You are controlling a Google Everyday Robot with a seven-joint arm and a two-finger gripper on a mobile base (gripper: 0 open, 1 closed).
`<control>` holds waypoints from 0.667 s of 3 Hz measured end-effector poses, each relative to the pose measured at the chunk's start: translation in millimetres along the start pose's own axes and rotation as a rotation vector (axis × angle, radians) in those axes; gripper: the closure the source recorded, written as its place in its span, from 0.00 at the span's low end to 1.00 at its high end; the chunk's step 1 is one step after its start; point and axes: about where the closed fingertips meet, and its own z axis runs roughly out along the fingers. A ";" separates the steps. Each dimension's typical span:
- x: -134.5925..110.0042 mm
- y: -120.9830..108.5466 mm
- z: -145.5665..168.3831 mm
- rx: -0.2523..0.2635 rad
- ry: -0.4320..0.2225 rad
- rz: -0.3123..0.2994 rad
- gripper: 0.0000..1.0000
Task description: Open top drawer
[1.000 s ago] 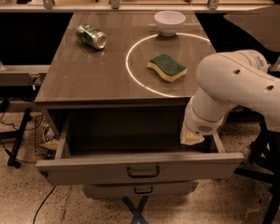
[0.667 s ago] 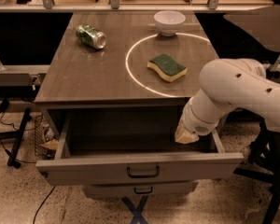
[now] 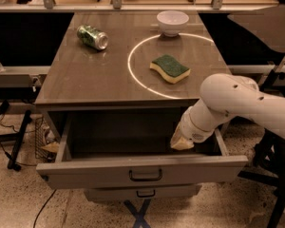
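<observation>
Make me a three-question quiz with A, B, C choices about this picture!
1. Where is the gripper? A high above everything; B inside the top drawer, right side; C beneath the drawer.
2. What colour is the sponge on top? A green; B red; C blue.
3. The top drawer is: A shut; B pulled open; C missing.

Answers: 1 B, it hangs within the drawer box near its right wall. 2 A, green top over a yellow layer. 3 B, its front juts out past the table.

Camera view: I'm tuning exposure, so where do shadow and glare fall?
In the camera view, the top drawer interior lies in shadow, with the gripper inside at its right; the tabletop shows soft sheen and a bright ring.
</observation>
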 end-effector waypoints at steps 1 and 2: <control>4.0 26.1 20.5 -0.053 0.007 0.000 1.00; 6.9 41.5 23.9 -0.071 0.023 -0.003 1.00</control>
